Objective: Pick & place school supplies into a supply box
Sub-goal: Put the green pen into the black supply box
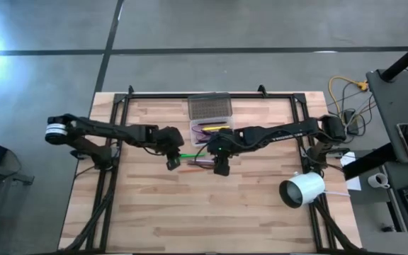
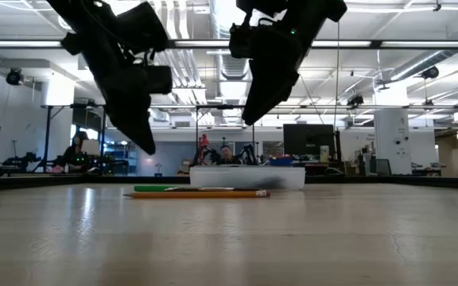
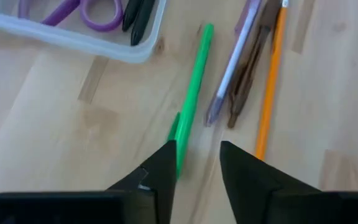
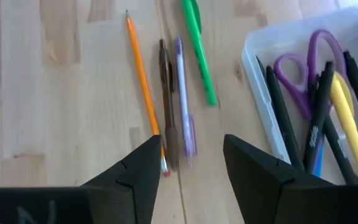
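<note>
Four loose items lie side by side on the table (image 1: 119, 205), just in front of the box (image 4: 253, 68): green pen (image 3: 191, 93), purple pen (image 4: 184, 99), brown pen (image 4: 166, 99), orange pencil (image 4: 143, 81), all roughly parallel. Left gripper (image 3: 194, 162) and right gripper (image 4: 191, 155) hover above them, fingers spread, empty. Scissors (image 4: 303, 68) and markers are in the box. Bare wood lies all around.

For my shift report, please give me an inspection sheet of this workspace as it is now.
Surface: wooden table, bare wood in front.
Job's things: clear box, lid open, holds scissors and pens; green pen, orange pencil, purple pen, brown pen lie loose beside it.
Clutter: white cylinder near the right edge.
Grippers: left tool and right tool both open, empty, above the loose pens.
Cables: bundle beyond the right edge.
Surroundings: desks, screens.
</note>
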{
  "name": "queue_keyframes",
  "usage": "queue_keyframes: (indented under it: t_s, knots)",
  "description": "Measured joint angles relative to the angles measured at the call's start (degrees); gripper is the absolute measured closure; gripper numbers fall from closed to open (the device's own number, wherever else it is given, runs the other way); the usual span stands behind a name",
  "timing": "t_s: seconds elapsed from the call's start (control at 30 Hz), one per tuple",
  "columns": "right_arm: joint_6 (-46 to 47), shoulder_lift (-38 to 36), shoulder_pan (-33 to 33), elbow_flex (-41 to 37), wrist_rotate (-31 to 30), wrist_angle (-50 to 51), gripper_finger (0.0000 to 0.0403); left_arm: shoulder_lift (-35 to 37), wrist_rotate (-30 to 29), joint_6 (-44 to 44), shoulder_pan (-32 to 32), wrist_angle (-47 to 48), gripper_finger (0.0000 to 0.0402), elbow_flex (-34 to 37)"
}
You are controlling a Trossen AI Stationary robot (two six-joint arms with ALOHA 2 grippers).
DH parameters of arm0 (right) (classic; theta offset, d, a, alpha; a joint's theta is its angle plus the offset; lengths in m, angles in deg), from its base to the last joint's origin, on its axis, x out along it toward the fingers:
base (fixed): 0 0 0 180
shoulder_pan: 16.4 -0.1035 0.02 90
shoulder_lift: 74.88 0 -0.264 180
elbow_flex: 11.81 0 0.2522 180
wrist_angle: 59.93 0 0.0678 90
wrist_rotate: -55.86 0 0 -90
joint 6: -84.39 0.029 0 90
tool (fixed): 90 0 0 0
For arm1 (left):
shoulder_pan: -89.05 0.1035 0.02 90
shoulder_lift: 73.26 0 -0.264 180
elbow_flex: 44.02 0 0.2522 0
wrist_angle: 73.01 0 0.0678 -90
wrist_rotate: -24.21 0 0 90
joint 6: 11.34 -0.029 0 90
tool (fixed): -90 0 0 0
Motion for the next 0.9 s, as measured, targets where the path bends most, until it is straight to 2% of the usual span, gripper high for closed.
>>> queue_keyframes:
  t_s: [0.13,0.27,0.5,0.77,0.9]
  knots:
    - [0.5,-0.2,-0.1,-0.6,0.0,0.8,0.0227,-2.8,-0.3,-1.1,0.0,-1.3,0.0263,0.0]
    - [0.9,-0.2,-0.1,-0.8,0.0,0.9,0.0222,-4.2,-0.3,-4.3,0.1,-2.1,0.0250,0.0]
    - [1.6,-0.2,-0.1,-0.8,-0.7,1.1,0.0227,-8.3,-0.4,-12.0,0.2,-5.3,0.0249,0.0]
    - [3.5,-0.2,-0.2,-0.9,-1.6,3.3,0.0230,-13.1,-0.5,-12.6,0.2,-7.2,0.0250,-0.1]
    - [3.7,-0.2,-0.2,-0.9,-1.6,3.3,0.0235,-14.3,-0.4,-12.6,0.9,-7.4,0.0263,-0.2]
